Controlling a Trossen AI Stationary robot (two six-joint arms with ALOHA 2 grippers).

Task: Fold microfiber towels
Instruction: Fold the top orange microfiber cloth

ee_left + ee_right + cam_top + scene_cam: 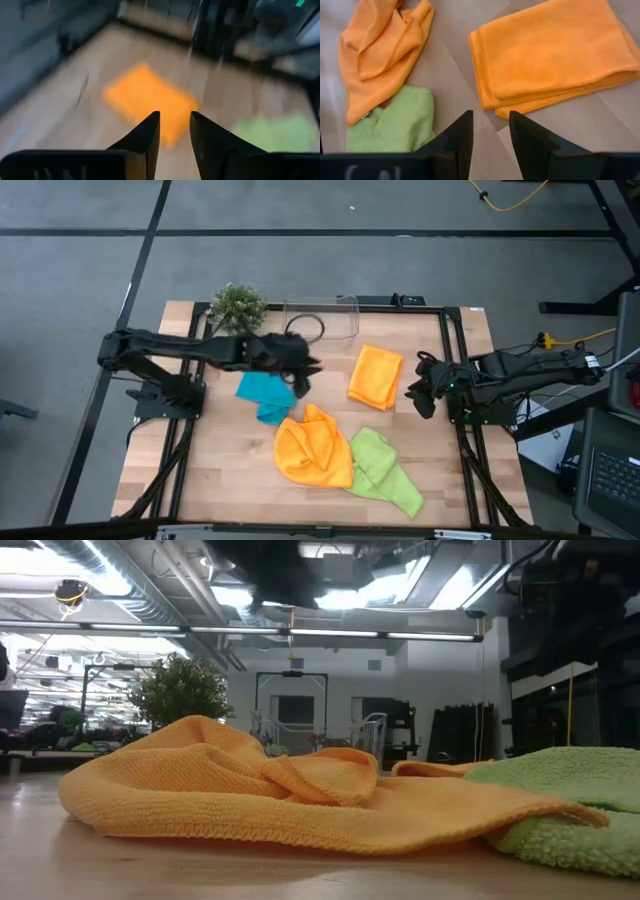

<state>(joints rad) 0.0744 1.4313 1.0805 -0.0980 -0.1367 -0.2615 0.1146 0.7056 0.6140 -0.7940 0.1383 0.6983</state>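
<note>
Judging by how the cloths lie, one of the four looks finished: the folded orange towel (376, 376) rests as a neat layered rectangle toward the right rear of the table (200, 470), its doubled edges plain in the right wrist view (555, 55). Three seem left to do. The crumpled orange towel (313, 446) sits in a loose heap near the table's middle front, touching the lime green towel (384, 471), which sprawls unfolded at its right side. The teal towel (264, 395) lies bunched just left of centre, apparently not yet squared up (though part of it is hidden by the arm).

The left gripper (301, 369) hangs above the table between the teal towel and the folded orange one, its fingers (145, 142) parted by a narrow gap and grasping nothing. The right gripper (420, 389) waits beside the folded orange towel's right edge, fingers likewise slightly apart and empty.
</note>
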